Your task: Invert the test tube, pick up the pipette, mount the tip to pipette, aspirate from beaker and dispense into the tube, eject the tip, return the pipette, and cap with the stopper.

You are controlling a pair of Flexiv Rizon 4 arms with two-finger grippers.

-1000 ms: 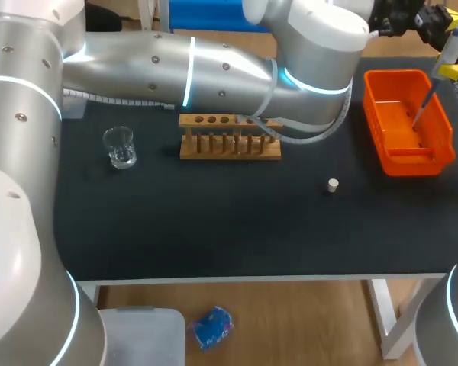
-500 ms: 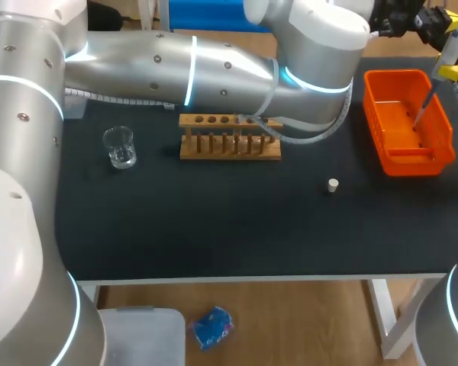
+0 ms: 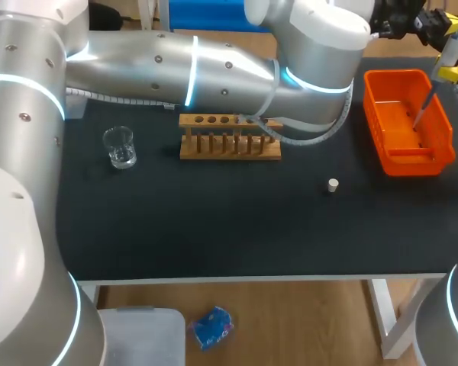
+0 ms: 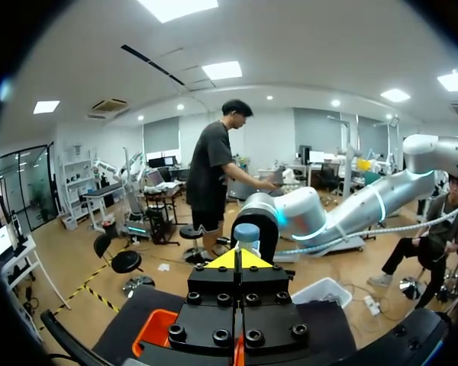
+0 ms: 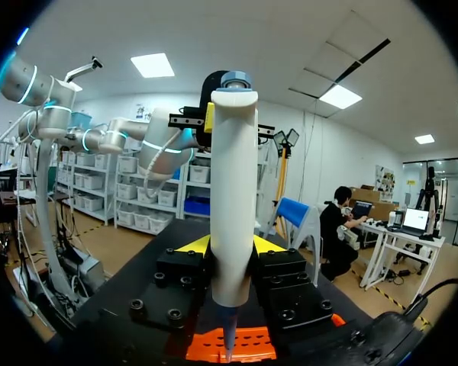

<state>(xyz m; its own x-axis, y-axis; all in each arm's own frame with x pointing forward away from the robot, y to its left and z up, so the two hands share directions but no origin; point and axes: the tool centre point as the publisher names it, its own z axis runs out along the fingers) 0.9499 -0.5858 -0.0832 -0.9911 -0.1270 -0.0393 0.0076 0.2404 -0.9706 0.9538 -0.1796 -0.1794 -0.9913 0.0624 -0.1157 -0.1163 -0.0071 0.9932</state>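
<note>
Hardly anything has moved — right gripper (image 5: 233, 245) sits clamped on the pipette (image 5: 233, 175) mid-barrel above the orange bin (image 5: 206, 347); left gripper (image 4: 246, 259) has its fingers together at the pipette's top. Light, stiff, smooth plastic — hold the barrel, spare the thin tip (image 5: 228, 339)

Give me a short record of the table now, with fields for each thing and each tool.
right tool: shut on pipette, held upright
pipette end: above orange bin
left tool: shut, pipette's blue top just ahead
beaker: upright, left of rack
rack: middle, partly behind left arm
stopper: lying alone, apart from rack and orange bin
</note>
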